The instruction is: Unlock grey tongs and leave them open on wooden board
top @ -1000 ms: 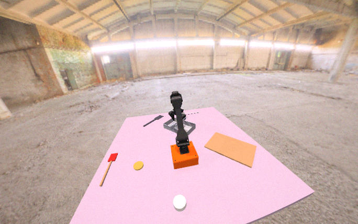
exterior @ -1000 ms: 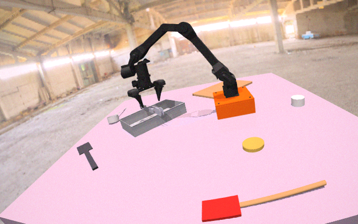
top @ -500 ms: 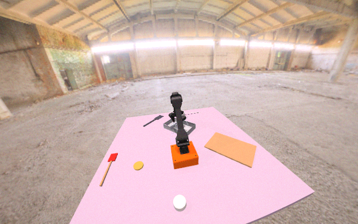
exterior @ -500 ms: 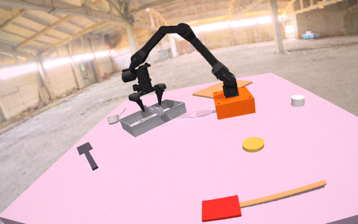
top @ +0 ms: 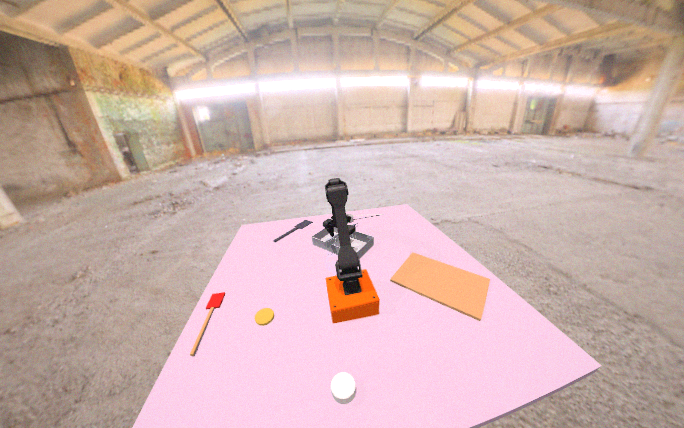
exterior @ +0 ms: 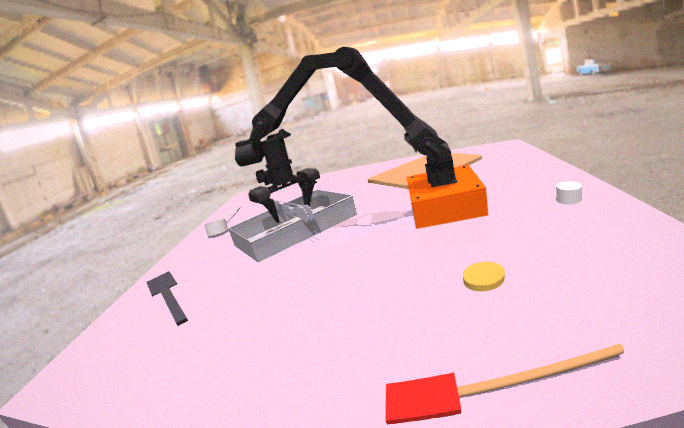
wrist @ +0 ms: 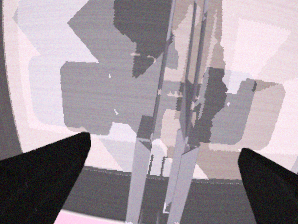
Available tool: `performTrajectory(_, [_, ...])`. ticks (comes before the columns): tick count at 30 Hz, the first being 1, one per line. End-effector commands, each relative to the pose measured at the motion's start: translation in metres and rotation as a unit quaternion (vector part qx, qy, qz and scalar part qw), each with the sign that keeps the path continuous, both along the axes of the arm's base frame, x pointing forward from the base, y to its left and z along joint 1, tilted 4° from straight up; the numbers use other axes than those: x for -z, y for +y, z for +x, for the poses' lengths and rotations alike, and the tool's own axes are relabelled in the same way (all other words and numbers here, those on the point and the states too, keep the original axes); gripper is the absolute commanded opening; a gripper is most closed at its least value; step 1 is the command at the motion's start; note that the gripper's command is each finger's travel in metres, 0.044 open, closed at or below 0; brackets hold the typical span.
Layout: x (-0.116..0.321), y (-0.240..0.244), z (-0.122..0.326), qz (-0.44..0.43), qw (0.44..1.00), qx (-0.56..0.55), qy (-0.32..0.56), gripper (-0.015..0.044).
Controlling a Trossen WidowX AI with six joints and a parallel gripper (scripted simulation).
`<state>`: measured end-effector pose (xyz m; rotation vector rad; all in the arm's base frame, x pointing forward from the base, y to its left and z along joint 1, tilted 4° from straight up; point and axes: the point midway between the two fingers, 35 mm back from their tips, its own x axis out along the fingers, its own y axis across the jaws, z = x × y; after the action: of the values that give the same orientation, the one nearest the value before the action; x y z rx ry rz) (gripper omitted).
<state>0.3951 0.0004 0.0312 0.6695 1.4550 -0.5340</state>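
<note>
The grey tongs (exterior: 310,218) (wrist: 184,175) rest across the roasting tin (top: 322,245) (exterior: 292,243) (wrist: 110,192), their two arms close together. My gripper (exterior: 292,212) (wrist: 165,148) is open and empty, pointing down at the tin. In the wrist view its fingertips are on either side of the tongs, with a gap to each arm. The top view has the tongs mostly hidden behind the arm. The wooden board (top: 441,285) (exterior: 398,172) lies flat beside the orange base. The gravity lock cannot be made out.
A dark spatula (top: 287,233) (exterior: 174,305) and a small white cylinder (exterior: 216,228) lie near the tin. A yellow disc (top: 264,316) (exterior: 483,276), a red-headed spatula (top: 215,300) (exterior: 423,397) and another white cylinder (top: 343,386) (exterior: 568,193) are farther off.
</note>
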Motion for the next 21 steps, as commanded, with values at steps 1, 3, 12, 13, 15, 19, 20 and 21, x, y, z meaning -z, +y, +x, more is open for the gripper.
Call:
performTrajectory(1, [0.008, 0.000, 0.000, -0.002, 1.000, 0.001, 0.000, 0.0440])
performTrajectory(3, [0.011, 0.000, 0.000, -0.002, 1.000, 0.001, 0.000, 0.0440])
performTrajectory(12, [0.023, 0.001, 0.000, -0.002, 1.000, 0.001, 0.000, 0.0440])
performTrajectory(13, [0.023, 0.001, 0.000, -0.002, 1.000, 0.001, 0.000, 0.0440])
performTrajectory(15, [0.020, 0.001, -0.001, 0.000, 1.000, -0.002, 0.001, 0.0387])
performTrajectory(19, [0.020, 0.001, -0.001, 0.000, 1.000, -0.002, 0.001, 0.0282])
performTrajectory(20, [0.020, 0.001, -0.001, 0.000, 1.000, -0.002, 0.001, 0.0256])
performTrajectory(21, [0.020, 0.001, -0.001, 0.000, 1.000, -0.002, 0.001, 0.0230])
